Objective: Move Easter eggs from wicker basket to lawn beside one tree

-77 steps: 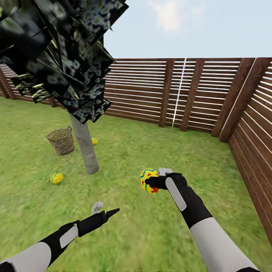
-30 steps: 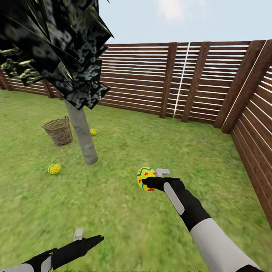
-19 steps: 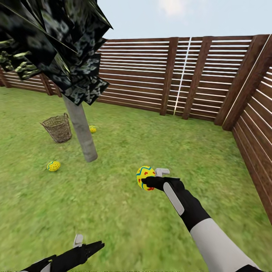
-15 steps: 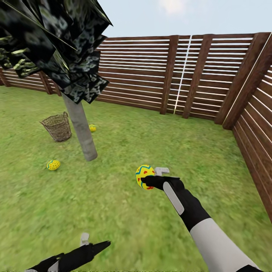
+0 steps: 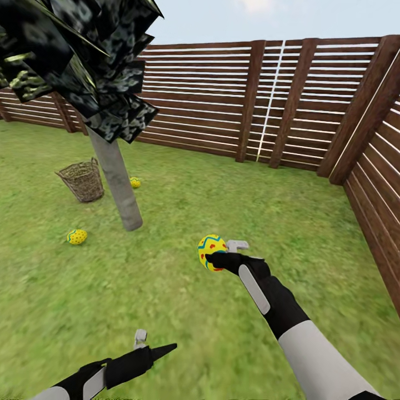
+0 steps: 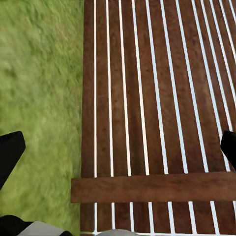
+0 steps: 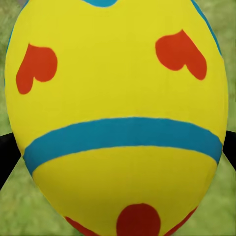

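Grass of the lawn [image 5: 183,311] fills most of the head view, bounded along the top and right edge by the brown slatted fence [image 5: 211,100]. At upper left stands the tree [image 5: 114,178], its pale trunk under dark mottled leaves. Just left of the trunk sits the wicker basket [image 5: 82,179], upright on the grass. One Easter egg [image 5: 135,182] lies just right of the trunk, partly behind it; a second egg [image 5: 76,236] lies on the grass at mid-left, below the basket.

At frame centre the right end effector [image 5: 218,256] is clamped on the third egg [image 5: 211,251], held above the grass; the right wrist view shows this egg [image 7: 118,118] close up between dark fingertips. At lower left the left end effector [image 5: 153,344] holds nothing, its fingers spread wide.
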Controlling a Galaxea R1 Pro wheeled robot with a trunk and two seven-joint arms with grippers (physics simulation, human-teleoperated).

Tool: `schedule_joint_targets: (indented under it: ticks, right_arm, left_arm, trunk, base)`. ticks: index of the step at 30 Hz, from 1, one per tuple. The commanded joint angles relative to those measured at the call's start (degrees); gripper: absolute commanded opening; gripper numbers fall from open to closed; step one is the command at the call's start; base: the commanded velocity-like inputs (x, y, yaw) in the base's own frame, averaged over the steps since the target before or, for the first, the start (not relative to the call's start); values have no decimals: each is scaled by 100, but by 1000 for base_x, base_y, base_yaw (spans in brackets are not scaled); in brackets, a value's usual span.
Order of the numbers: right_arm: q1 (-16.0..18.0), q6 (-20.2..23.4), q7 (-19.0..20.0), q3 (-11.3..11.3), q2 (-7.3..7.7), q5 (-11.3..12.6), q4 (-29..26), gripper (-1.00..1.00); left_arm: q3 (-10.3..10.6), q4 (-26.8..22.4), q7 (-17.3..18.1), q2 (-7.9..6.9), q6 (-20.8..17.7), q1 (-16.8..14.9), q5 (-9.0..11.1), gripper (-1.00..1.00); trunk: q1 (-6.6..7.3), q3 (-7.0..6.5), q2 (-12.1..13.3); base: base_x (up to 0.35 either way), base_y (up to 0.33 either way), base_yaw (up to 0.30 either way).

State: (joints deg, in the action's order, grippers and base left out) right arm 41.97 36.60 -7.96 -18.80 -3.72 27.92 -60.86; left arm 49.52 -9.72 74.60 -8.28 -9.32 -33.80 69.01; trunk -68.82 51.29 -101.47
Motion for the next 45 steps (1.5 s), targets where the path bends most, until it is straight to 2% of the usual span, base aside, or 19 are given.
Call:
schedule_joint_targets:
  ticks: [1, 22, 32, 36, 38, 40, 41, 45]
  right_arm:
    - [4, 14, -56, -9, 2, 64, -14, -100]
    - [4, 14, -59, -15, 28, 67, -5, -100]
    - [4, 18, -65, -16, 31, 64, 8, -100]
    - [4, 53, -54, -13, 42, 77, -72, -100]
    - [4, 227, -52, -6, 42, 85, -289, -100]
    - [4, 955, -72, 23, 26, 82, -610, -100]
    - [4, 1156, -78, 30, 26, 80, -742, -100]
    - [4, 1290, -82, 19, 25, 74, -835, -100]
  left_arm:
    - [46, -9, 8, 0, -53, -4, 57, 100]
    - [49, -21, 5, 60, -34, -4, 60, 100]
    - [54, -22, 36, 128, -26, -4, 57, 100]
    - [58, -22, 23, 205, 75, -4, 52, 100]
    - [58, -22, 23, 205, 91, -4, 51, 100]
    - [58, -22, 20, 204, 94, -4, 51, 100]
    - [58, -22, 20, 204, 94, -4, 51, 100]
    - [58, -22, 31, 204, 97, -4, 51, 100]
  trunk:
    - [-22, 33, -44]
    - [-483, 604, -886]
    - [-703, 876, -1287]
    - [-791, 985, -1448]
    - [-835, 1039, -1528]
    - [-878, 1094, -1608]
    - [-900, 1121, -1648]
    - [-988, 1230, -1809]
  base:
    - [0, 0, 0]
    - [0, 0, 0]
    - [0, 0, 0]
    - [0, 0, 0]
    - [0, 0, 0]
    - [0, 0, 28]
    - [0, 0, 57]
    - [0, 0, 65]
